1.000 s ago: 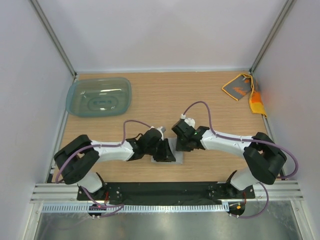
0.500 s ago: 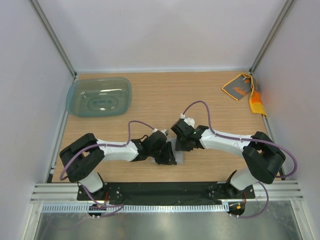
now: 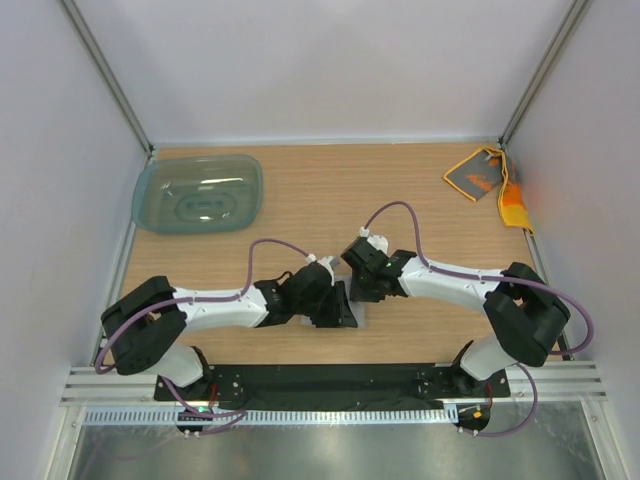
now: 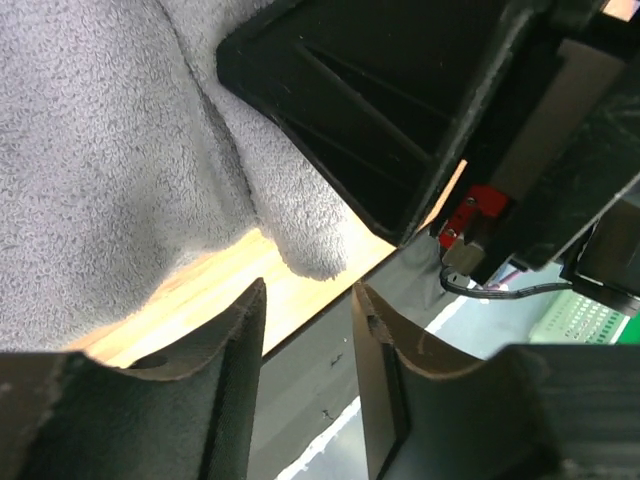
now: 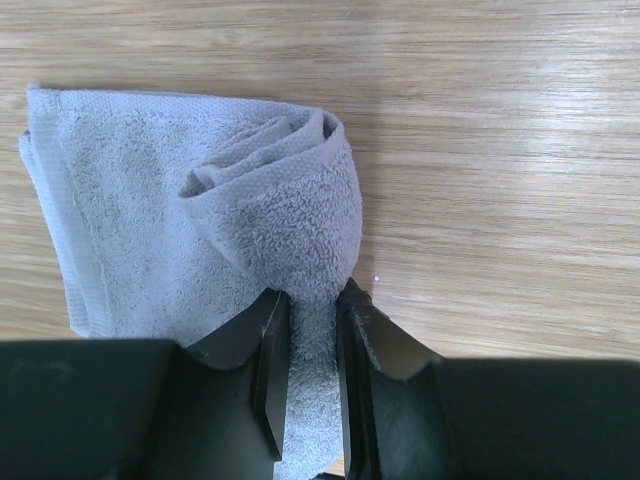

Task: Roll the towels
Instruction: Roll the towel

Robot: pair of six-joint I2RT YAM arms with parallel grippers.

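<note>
Top external view: two towels. One orange towel lies far right. One grey towel, partly rolled, lies near the front. The right gripper pinches it; the left gripper has its fingers apart, empty.

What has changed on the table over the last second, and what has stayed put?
The left gripper edged right, towards the right gripper; its jaws are open, holding nothing. The right gripper stays pinched on the rolled grey towel; the orange towel and teal tub have not moved.
</note>
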